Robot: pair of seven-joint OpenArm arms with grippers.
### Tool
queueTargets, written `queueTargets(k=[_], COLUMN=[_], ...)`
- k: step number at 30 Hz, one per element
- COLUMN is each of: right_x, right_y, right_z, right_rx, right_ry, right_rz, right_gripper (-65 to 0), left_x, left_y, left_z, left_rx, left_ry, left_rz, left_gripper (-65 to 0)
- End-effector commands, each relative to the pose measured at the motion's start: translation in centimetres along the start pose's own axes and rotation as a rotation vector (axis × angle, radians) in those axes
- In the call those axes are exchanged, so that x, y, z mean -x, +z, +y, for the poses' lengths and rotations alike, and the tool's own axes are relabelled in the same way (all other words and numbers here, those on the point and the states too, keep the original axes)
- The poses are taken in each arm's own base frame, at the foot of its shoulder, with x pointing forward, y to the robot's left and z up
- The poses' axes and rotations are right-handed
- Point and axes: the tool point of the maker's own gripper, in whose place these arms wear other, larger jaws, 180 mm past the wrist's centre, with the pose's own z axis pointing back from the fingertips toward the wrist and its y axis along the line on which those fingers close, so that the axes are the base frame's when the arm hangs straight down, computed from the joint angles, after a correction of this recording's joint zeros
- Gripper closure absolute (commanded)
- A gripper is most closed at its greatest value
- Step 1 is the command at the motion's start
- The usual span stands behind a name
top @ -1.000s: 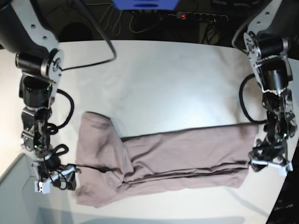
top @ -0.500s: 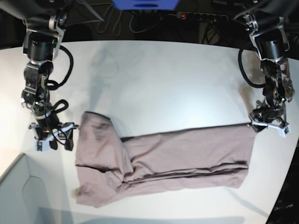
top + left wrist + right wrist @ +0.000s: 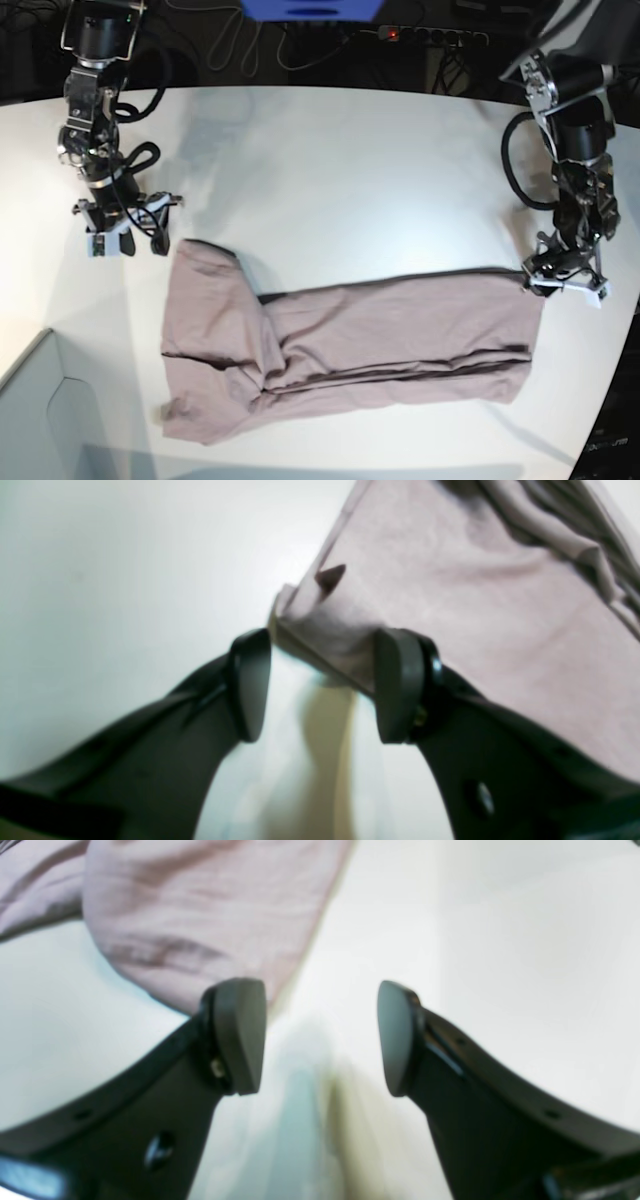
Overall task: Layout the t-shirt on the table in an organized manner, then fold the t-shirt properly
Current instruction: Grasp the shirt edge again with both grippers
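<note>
— Shirt (image 3: 340,345) position?
— Folded lengthwise, flat on the table (image 3: 350,170).
— Grippers?
— Left gripper (image 3: 320,685) spread at its hem corner; right gripper (image 3: 320,1037) spread beside the sleeve, holding nothing.

Black jointed arms (image 3: 97,90), silver brackets, looped black cables; dark rounded fingers (image 3: 248,685), small screws

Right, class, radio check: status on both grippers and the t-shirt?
Left gripper open at the t-shirt corner. Right gripper open, clear of cloth. Shirt folded lengthwise on table. Nothing in the way.
</note>
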Motion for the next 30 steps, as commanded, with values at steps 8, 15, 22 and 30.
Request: queueTargets(k=[8,15,22,30], right_x=[-2.1,-2.5,-2.1,0.9], right_y=[-0.7,-1.6,-2.4,-5.2], right_z=[-0.1,1.9,4.4,4.0], right_rx=[-0.009,-0.061,-0.127,-0.125], right_ry=[-0.001,0.022,0.051,-0.028], right_rz=[-0.057,-0.055,-0.034,0.076], right_gripper=[-35.5,-35.5,-35.5,-35.5], left_x=[-1.2,-1.3,-1.7,-1.9], left_y=[-0.7,-1.3,-1.6,-1.6], left_z=[0.4,-0.2,-0.7,-0.9], left_rx=[-0.015,-0.011,-0.005,0.000], left_ry=[0.033,0.055,0.065,0.063], left_rz=[-0.114,-0.112,-0.110,-0.113], left_gripper=[-31.8,-3.4,-0.1,-0.1])
